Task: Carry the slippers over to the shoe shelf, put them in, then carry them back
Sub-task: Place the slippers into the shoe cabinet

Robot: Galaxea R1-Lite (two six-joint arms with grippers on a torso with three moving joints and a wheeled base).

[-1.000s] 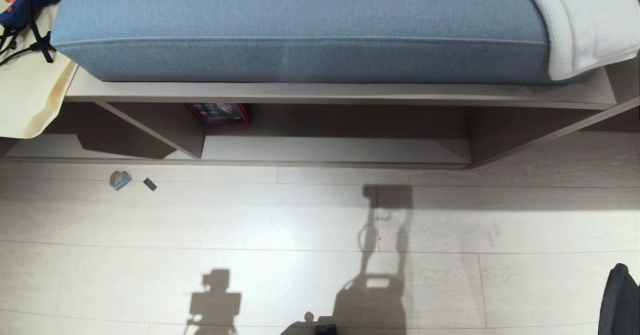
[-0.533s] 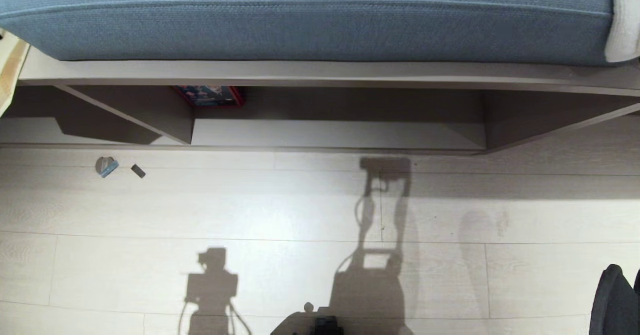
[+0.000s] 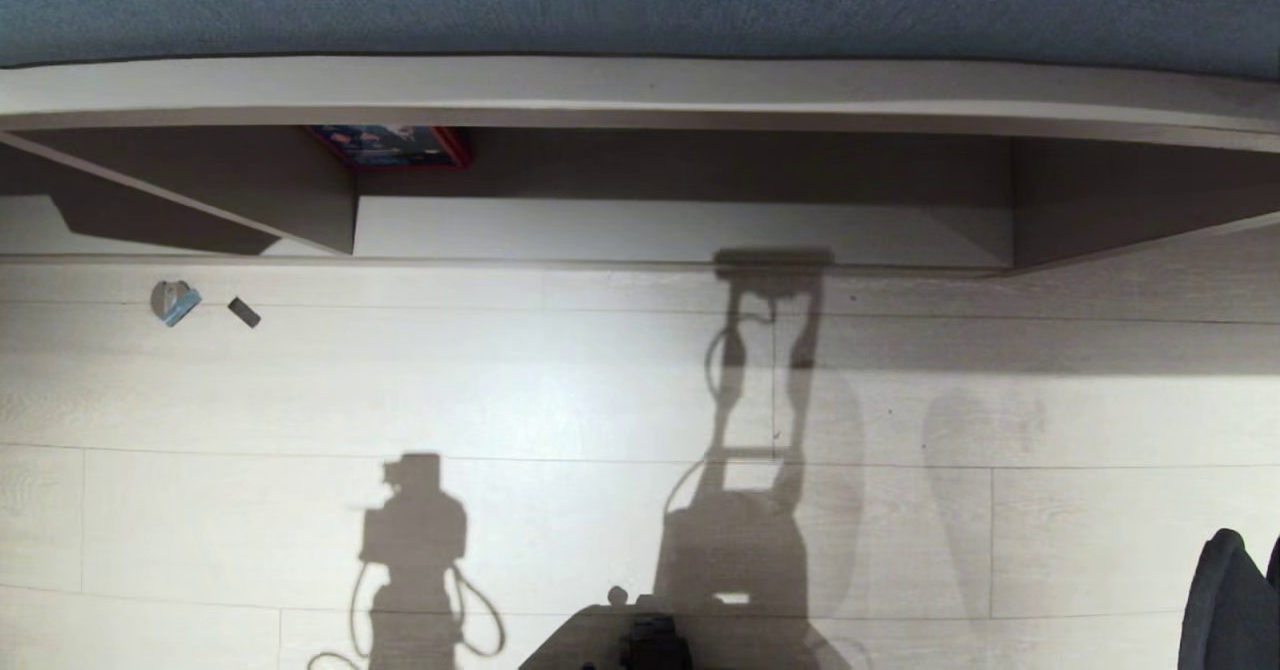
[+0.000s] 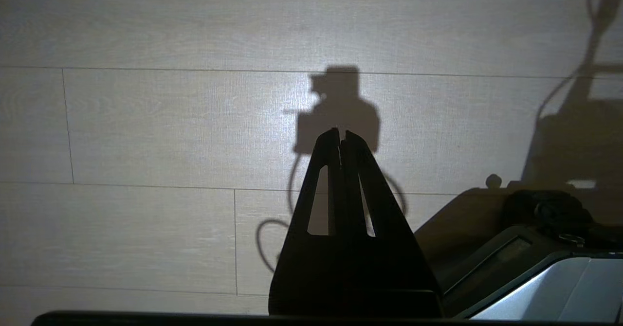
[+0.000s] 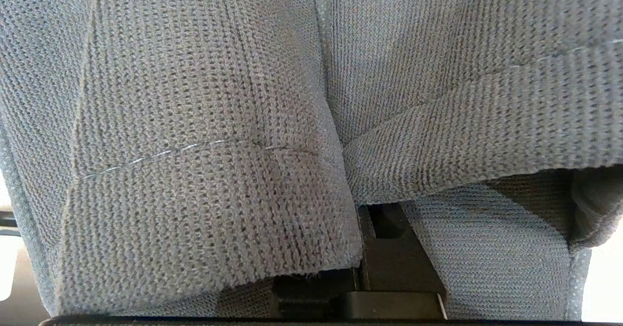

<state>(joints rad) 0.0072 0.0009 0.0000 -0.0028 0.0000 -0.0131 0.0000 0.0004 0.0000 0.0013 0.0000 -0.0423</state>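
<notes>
R gripper (image 5: 362, 248) gripping slippers (image 5: 204, 136), no legible text

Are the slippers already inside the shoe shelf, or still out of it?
Out. The slippers fill the right wrist view, clamped in the shut right gripper. The shoe shelf holds only a colourful box.

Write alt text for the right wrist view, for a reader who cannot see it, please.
Grey-blue knitted fabric of the slippers fills almost the whole picture, pressed close to the camera, with stitched seams running across two folded pieces. Below them, dark parts of the right tool show between the folds, shut on the fabric.
</notes>
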